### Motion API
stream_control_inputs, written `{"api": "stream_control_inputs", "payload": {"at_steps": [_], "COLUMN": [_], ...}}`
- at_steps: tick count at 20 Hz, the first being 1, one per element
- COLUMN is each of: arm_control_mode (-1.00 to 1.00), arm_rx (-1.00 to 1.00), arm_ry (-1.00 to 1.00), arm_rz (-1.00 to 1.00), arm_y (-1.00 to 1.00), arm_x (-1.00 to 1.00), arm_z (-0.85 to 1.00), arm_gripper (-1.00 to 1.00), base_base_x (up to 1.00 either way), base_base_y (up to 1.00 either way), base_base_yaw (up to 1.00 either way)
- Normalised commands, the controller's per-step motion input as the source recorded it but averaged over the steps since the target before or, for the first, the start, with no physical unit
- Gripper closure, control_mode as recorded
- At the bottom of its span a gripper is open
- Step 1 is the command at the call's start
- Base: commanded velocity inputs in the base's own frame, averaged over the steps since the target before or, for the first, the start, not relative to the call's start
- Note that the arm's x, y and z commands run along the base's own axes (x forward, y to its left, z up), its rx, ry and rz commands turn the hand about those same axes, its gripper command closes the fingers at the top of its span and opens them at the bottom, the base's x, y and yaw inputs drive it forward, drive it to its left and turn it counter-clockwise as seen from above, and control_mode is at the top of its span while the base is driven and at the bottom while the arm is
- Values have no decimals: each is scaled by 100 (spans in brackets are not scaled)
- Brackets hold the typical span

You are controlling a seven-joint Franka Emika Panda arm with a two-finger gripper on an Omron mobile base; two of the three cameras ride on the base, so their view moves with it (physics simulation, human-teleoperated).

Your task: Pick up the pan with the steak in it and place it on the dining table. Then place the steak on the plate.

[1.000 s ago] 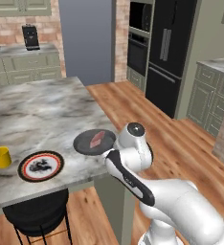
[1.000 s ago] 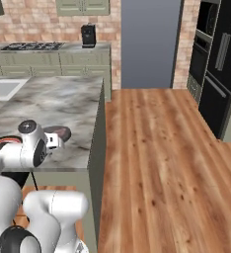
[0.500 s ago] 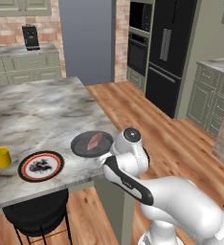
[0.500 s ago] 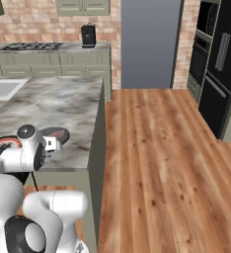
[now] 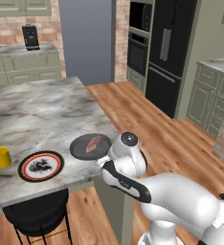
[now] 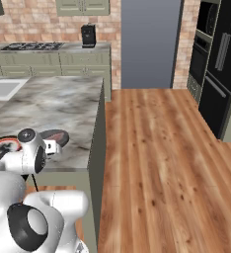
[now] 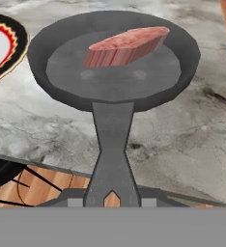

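Gripping the handle of the pan (image 7: 116, 62), the end effector (image 7: 112, 201) has its two small light grey tips pressed in against the handle's end, seen at the bottom of the hand view. The pan is held just above the marbled surface (image 5: 42, 115) of the dining table, near the corner closest to the robot, with its handle reaching out over the table's edge toward the arm.

Inside the pan lies the steak (image 7: 126, 46), a reddish-pink slab with paler streaks, resting toward the far side of the pan's floor in the hand view. From the left base view the steak (image 5: 93, 143) lies a little right of the middle of the pan (image 5: 87, 147).

Just beside the pan, on its left in the left base view, lies the plate (image 5: 40, 165) with its red-orange rim and dark pattern on a white centre; the two are close but apart. In the hand view a slice of the plate (image 7: 4, 46) shows at the left edge, clear of the pan's rim. A yellow cup (image 5: 2, 157) stands upright further left of the plate, near the table's edge.

Below that edge, a black stool (image 5: 37, 215) stands on the wooden floor (image 6: 157, 163). In the right base view the pan (image 6: 56, 137) is partly hidden behind the arm's wrist.
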Motion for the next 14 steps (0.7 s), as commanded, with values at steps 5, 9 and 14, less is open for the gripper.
{"api": "stream_control_inputs", "payload": {"at_steps": [5,9,14], "arm_control_mode": [-100,-100,-100], "arm_rx": [0,0,0], "arm_ry": [0,0,0], "arm_rz": [0,0,0], "arm_y": [11,14,16], "arm_x": [12,12,8], "arm_z": [-23,-23,-25], "arm_gripper": [100,100,100], "base_base_x": [0,0,0], "base_base_y": [0,0,0], "base_base_yaw": [0,0,0]}}
